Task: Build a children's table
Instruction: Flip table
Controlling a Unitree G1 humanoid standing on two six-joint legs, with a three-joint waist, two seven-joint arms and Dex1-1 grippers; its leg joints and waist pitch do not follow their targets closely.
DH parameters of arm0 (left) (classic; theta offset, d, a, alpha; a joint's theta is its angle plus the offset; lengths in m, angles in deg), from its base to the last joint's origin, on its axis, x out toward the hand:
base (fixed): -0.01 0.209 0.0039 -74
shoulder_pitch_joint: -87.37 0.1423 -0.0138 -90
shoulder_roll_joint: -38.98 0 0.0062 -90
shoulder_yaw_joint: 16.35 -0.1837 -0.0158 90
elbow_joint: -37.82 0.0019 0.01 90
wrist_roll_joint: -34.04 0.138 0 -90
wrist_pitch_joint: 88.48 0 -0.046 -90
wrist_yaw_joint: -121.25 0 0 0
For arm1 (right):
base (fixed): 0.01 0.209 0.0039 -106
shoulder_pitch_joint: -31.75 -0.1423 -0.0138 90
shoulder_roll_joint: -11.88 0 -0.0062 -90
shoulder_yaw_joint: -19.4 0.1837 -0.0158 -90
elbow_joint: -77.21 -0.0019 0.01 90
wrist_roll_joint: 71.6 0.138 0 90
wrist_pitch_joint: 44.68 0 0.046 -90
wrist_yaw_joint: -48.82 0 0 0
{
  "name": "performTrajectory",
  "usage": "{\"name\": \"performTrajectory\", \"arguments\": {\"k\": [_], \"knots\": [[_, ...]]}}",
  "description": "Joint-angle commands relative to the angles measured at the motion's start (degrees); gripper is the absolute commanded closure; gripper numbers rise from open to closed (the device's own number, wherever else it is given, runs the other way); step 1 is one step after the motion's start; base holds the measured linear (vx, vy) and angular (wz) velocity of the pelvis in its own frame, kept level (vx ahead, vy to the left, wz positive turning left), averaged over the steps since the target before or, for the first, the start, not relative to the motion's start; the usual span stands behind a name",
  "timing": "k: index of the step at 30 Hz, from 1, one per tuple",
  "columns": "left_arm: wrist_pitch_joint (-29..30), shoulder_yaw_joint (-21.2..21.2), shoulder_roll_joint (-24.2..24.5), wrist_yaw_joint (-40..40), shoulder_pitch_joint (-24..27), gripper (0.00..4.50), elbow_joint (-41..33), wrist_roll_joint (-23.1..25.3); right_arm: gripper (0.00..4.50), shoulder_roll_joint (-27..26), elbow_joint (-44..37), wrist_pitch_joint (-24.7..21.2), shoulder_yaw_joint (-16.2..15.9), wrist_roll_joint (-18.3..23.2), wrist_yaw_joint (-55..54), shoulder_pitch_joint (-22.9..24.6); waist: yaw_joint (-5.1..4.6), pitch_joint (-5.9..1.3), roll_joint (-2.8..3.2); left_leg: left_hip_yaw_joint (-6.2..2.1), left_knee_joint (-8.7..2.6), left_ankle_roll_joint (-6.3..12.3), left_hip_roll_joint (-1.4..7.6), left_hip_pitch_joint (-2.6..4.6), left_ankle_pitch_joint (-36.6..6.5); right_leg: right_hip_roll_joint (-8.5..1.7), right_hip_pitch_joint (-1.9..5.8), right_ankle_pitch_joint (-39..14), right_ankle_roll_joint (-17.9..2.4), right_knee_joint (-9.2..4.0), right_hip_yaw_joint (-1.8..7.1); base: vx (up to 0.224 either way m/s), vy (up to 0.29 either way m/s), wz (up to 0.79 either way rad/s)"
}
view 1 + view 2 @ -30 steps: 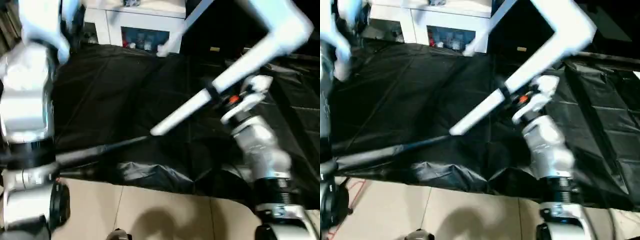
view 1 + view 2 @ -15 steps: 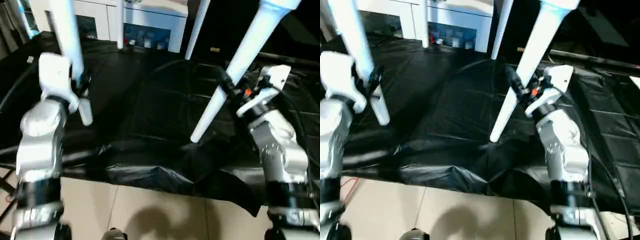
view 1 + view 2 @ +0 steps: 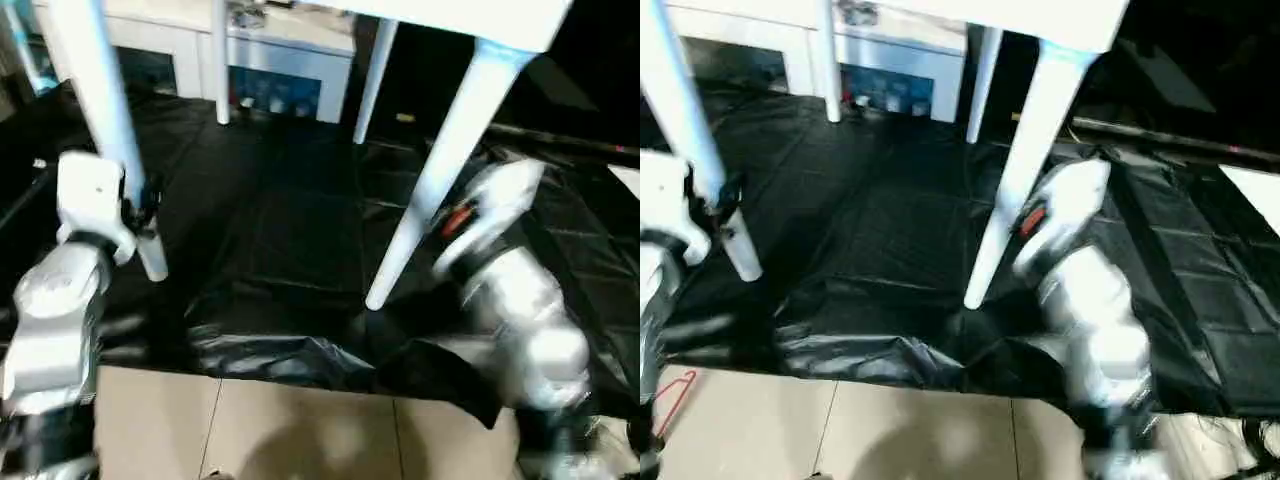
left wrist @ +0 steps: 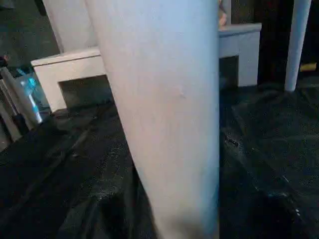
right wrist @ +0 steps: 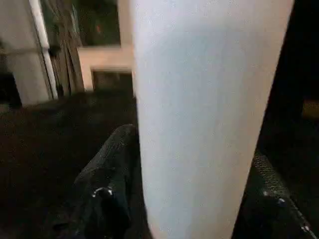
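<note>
The children's table (image 3: 470,15) is being turned upright and lowered onto the black sheeting (image 3: 300,220). 1 second ago it was being held tilted, with the near legs slanting steeply across the view; now all 4 legs are pointing down and the top is sitting at 12 o'clock of the head views.

The near left leg (image 3: 105,120) is being held by the left gripper (image 3: 140,205), whose fingers are being pressed against the shaft near its foot, at 9 o'clock. The near right leg (image 3: 440,170) is being held by the right gripper (image 5: 189,199), at 3 o'clock; in the right wrist view a black finger (image 5: 107,191) is seen on each side of the shaft, so the jaws are being kept pinched on it.

The 2 far legs (image 3: 372,80) are being brought down just ahead of the white cabinet (image 3: 290,70), at 12 o'clock.

The foot of the near right leg is being set close to, or on, the sheeting; contact cannot be confirmed.

Judged from this, assembly is being completed: all 4 legs are seated, and only placing and release are remaining.
</note>
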Motion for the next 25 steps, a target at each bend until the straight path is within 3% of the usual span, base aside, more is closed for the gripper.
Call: {"name": "performTrajectory", "arguments": {"k": [1, 2, 4, 6, 9, 10, 11, 14, 15, 16, 19, 23, 25], "knots": [[1.12, -1.60, -0.72, -1.66, 2.52, 1.66, -2.24, -1.19, 1.72, 0.27, -1.16, -0.80, -2.12, -0.10, 0.02, 0.33, -0.44, -2.82, 1.71, -1.75, -5.23, -4.64, 2.37, 1.13, -24.12, -3.79, 0.50, -13.30, -6.13, -4.44, 2.49, 0.000, 0.000, 0.00], [1.18, -1.19, -0.68, -1.69, 3.57, 1.66, -3.08, -1.51, 1.72, 0.30, -1.71, -0.86, -2.16, -0.18, -0.08, 0.86, -0.41, -2.96, 1.93, -1.59, -5.07, -4.10, 2.39, 0.84, -20.90, -3.68, 0.62, -9.11, -6.87, -4.04, 2.52, 0.000, 0.000, 0.00], [1.50, 0.22, -1.29, -1.51, 6.46, 1.50, -5.73, -3.05, 1.48, 0.58, -3.70, -1.03, -2.30, -0.65, -0.38, 2.47, -0.14, -2.92, 1.84, -1.07, -4.70, -3.16, 2.28, 0.94, -18.31, -3.62, 0.42, -6.35, -7.55, -3.96, 2.61, 0.000, 0.000, 0.00], [1.85, 1.26, -2.02, -1.64, 8.82, 1.29, -8.13, -4.57, 1.31, 0.76, -5.75, -1.76, -2.18, -0.47, -0.63, 3.89, 0.00, -2.92, 1.89, -0.96, -4.65, -2.55, 2.24, 0.49, -15.34, -3.62, 0.89, -3.58, -7.77, -3.72, 2.60, 0.000, 0.000, 0.00], [2.15, 2.45, -4.50, -3.18, 16.66, 1.11, -15.31, -8.73, 1.09, 1.67, -12.27, -4.53, -2.10, 0.48, -0.73, 9.29, 0.26, -2.80, 1.59, -0.84, -4.57, -1.79, 2.42, 0.32, -12.82, -3.51, 1.11, 0.23, -7.91, -3.40, 2.58, 0.000, 0.000, 0.00], [1.79, 2.44, -5.27, -3.93, 18.96, 0.86, -17.01, -10.08, 0.89, 2.05, -14.14, -5.24, -2.17, 0.90, -0.60, 11.04, 0.37, -2.63, 1.49, -0.80, -4.61, -1.64, 2.47, 0.26, -12.93, -3.57, 1.28, -0.28, -7.45, -3.50, 2.56, 0.000, 0.000, 0.00], [1.22, 2.34, -5.78, -4.44, 20.81, 0.86, -18.14, -10.97, 0.89, 2.36, -15.52, -5.68, -2.25, 1.24, -0.69, 12.38, 0.34, -2.56, 1.53, -0.70, -4.61, -1.62, 2.44, 0.41, -13.57, -3.39, 0.99, -1.18, -7.21, -3.66, 2.58, 0.000, 0.000, 0.00], [-1.52, 2.81, -8.09, -4.42, 25.53, 0.72, -19.60, -12.48, 0.82, 2.83, -18.94, -5.60, -2.07, 1.53, -1.15, 16.22, 0.33, -2.00, 1.24, -0.90, -5.03, -2.11, 2.44, 0.57, -20.11, -3.58, 0.50, -12.68, -4.61, -4.88, 2.75, 0.000, 0.000, 0.00], [-1.71, 2.87, -8.26, -4.37, 25.84, 0.72, -19.64, -12.52, 0.82, 2.85, -19.18, -5.47, -2.03, 1.42, -1.22, 16.54, 0.26, -1.89, 1.25, -0.95, -5.13, -2.28, 2.47, 0.57, -21.18, -3.57, 0.42, -14.39, -4.13, -5.06, 2.77, 0.000, 0.000, 0.00], [-2.30, 3.66, -9.90, -3.63, 28.52, 0.72, -19.80, -12.94, 0.82, 2.89, -21.47, -4.72, -1.20, 1.03, -2.06, 19.89, 0.14, -1.72, 1.07, -1.00, -5.15, -2.58, 2.40, 0.64, -22.95, -3.57, 0.13, -17.78, -3.13, -5.47, 2.81, 0.000, 0.000, 0.00], [-0.16, 3.08, -10.19, -3.77, 31.31, 0.72, -21.14, -13.45, 0.82, 3.26, -23.95, -5.66, 0.69, 1.50, -3.01, 24.70, 0.21, -1.47, 0.86, -1.22, -5.14, -2.95, 2.30, 0.75, -25.78, -3.70, -0.31, -24.10, -0.52, -6.13, 2.95, 0.000, 0.000, 0.00], [0.66, 2.49, -10.86, -1.45, 33.49, 0.72, -25.43, -12.37, 0.82, 3.96, -26.35, -6.66, 2.64, 1.98, -3.04, 28.09, -0.03, -1.28, 0.86, -1.69, -5.21, -3.06, 2.27, 0.77, -28.17, -3.71, -0.57, -27.33, 0.50, -6.57, 2.80, 0.000, 0.000, 0.00], [-3.07, 2.26, -11.07, -0.49, 34.12, 0.72, -26.36, -10.55, 0.82, 3.96, -26.70, -6.95, 3.25, 2.34, -3.61, 28.31, -0.28, -0.80, 0.66, -1.84, -5.24, -3.14, 2.13, 0.80, -30.14, -3.70, -0.83, -30.60, 1.20, -7.23, 2.64, 0.000, 0.000, 0.00]]}}
